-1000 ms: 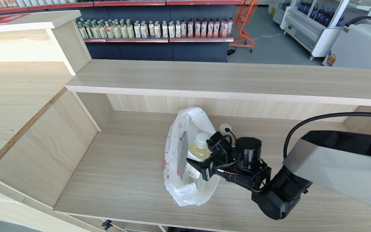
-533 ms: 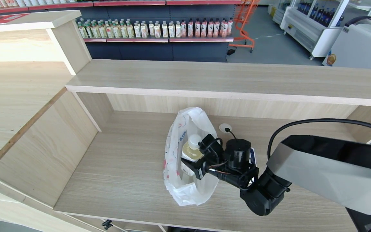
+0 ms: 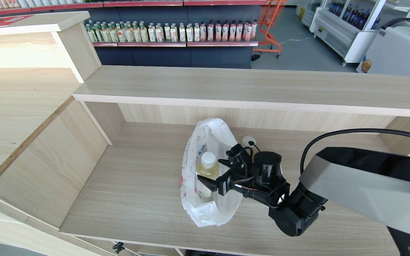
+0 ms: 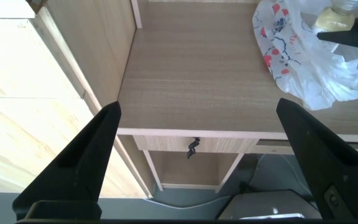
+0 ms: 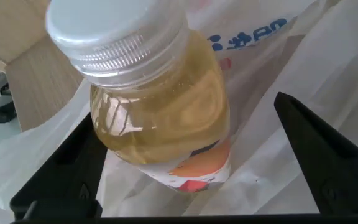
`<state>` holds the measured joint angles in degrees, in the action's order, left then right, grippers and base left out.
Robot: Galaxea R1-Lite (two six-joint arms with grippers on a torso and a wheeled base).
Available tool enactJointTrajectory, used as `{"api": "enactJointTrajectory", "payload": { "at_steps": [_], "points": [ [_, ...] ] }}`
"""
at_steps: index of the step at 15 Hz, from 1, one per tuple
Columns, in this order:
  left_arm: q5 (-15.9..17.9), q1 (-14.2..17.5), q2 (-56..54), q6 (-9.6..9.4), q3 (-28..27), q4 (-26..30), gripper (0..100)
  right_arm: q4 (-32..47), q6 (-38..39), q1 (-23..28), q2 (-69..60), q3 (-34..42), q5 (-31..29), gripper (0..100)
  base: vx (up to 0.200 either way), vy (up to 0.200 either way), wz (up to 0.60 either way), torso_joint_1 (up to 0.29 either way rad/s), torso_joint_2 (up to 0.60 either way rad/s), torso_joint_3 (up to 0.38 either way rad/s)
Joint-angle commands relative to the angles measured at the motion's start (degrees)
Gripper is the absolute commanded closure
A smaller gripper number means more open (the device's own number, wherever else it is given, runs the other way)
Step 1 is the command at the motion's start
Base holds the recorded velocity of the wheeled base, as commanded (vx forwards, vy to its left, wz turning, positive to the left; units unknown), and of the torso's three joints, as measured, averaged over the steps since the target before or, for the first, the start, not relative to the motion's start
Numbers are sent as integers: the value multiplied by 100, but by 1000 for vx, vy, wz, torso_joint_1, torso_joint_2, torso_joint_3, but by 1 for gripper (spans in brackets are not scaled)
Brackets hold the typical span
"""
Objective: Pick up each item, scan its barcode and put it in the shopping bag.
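A: Nearest first. What is logged at the counter's (image 3: 126,199) front edge?

B: The left gripper (image 4: 199,106) is held up out of the head view, its camera facing that edge. Fingers spread wide, nothing held. It is kept well apart from the shopping bag (image 3: 205,213).

A: What has changed?

B: Lower centre of the head view: the bottle (image 3: 208,166) has been lowered. A second ago it was carried at the bag's mouth. Now it is sunk deeper in and shifted toward frame left. Over the last half second the right gripper (image 3: 216,167) has been drawn back a little toward frame right.

A: Its grip?

B: The jaws are judged wide. In the right wrist view, bag plastic is seen between the bottle and one finger. The other finger lies at the bottle's edge; contact cannot be settled. The bottle is taken as released, or all but.

A: Bottle against hand?

B: Roughly upright, white cap up, inside the bag, between the two fingers and nearer the lower one. The gripper is poked in through the bag's opening from frame right.

A: Meaning for the task?

B: Bagging of this item is judged nearly done; only a clean withdrawal is left. The thin plastic could be snagged by a finger.

A: Farther back?

B: A round cable hole (image 3: 248,140) is noted just beyond the wrist, then the raised ledge (image 3: 247,85), then drink shelves (image 3: 173,32) along the frame top.
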<state>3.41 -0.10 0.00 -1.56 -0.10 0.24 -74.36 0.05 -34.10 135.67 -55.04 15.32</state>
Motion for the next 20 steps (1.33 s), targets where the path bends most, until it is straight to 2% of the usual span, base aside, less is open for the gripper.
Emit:
{"api": "enactJointTrajectory", "payload": {
  "at_steps": [1,2,3,5,6,9,11,13,16,18,20],
  "points": [
    [-7,1,9,-2,1,2,0,133,777,184,-805,371,15,0,0,0,0,0,0,0],
    [1,1,9,-2,1,2,0,317,1472,202,-1333,477,23,0,0,0,0,0,0,0],
    [-7,1,9,-2,1,2,0,554,1762,228,-1684,547,85,0,0,0,0,0,0,0],
    [-7,1,9,-2,1,2,0,1433,1823,448,-2625,890,454,0,0,0,0,0,0,0],
    [-7,1,9,-2,1,2,0,1592,1832,492,-2923,1048,577,0,0,0,0,0,0,0],
    [1,1,9,-2,1,2,0,1574,1832,518,-3178,1303,612,0,0,0,0,0,0,0],
    [-7,1,9,-2,1,2,0,1732,1718,975,-3618,1707,595,0,0,0,0,0,0,0],
    [1,1,9,-2,1,2,0,2998,1261,1511,-4593,2032,568,0,0,0,0,0,0,0],
    [1,1,9,-2,1,2,0,5432,-330,2707,-6105,2173,58,0,0,0,0,0,0,0],
    [-7,1,9,-2,1,2,0,6276,-453,2865,-6711,2199,-232,0,0,0,0,0,0,0],
    [1,1,9,-2,1,2,0,6593,-348,3023,-7107,2278,-311,0,0,0,0,0,0,0]
  ]
}}
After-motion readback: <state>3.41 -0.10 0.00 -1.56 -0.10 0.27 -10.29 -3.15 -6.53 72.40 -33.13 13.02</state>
